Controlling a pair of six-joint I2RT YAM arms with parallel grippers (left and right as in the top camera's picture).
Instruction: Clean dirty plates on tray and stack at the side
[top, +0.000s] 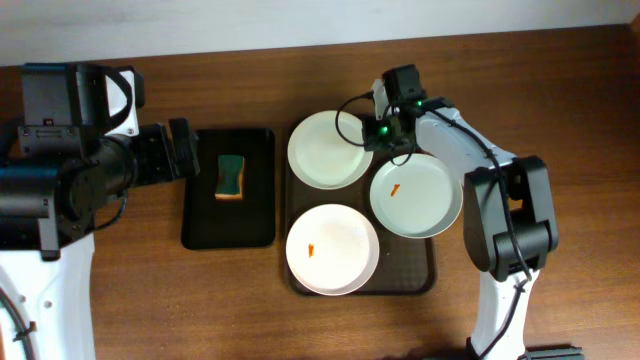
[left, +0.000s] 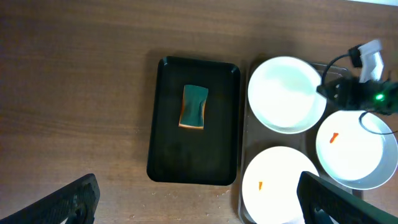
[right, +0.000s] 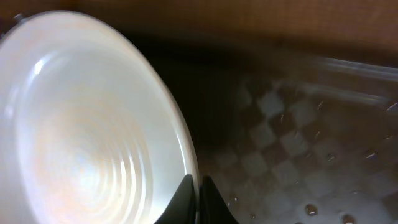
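Three white plates lie on the dark brown tray (top: 420, 278). The back-left plate (top: 325, 150) has no smear; it also shows in the left wrist view (left: 283, 93) and the right wrist view (right: 81, 143). The right plate (top: 415, 195) and the front plate (top: 332, 250) each carry a small orange smear. My right gripper (top: 378, 135) is shut on the right rim of the back-left plate, its fingers (right: 198, 196) pinching the rim. My left gripper (left: 199, 202) is open and empty, high above the table's left side.
A smaller black tray (top: 255, 215) lies left of the brown tray with a green and orange sponge (top: 231, 176) on it. Bare wooden table (top: 560, 120) surrounds both trays. The right arm's cable loops over the back plate.
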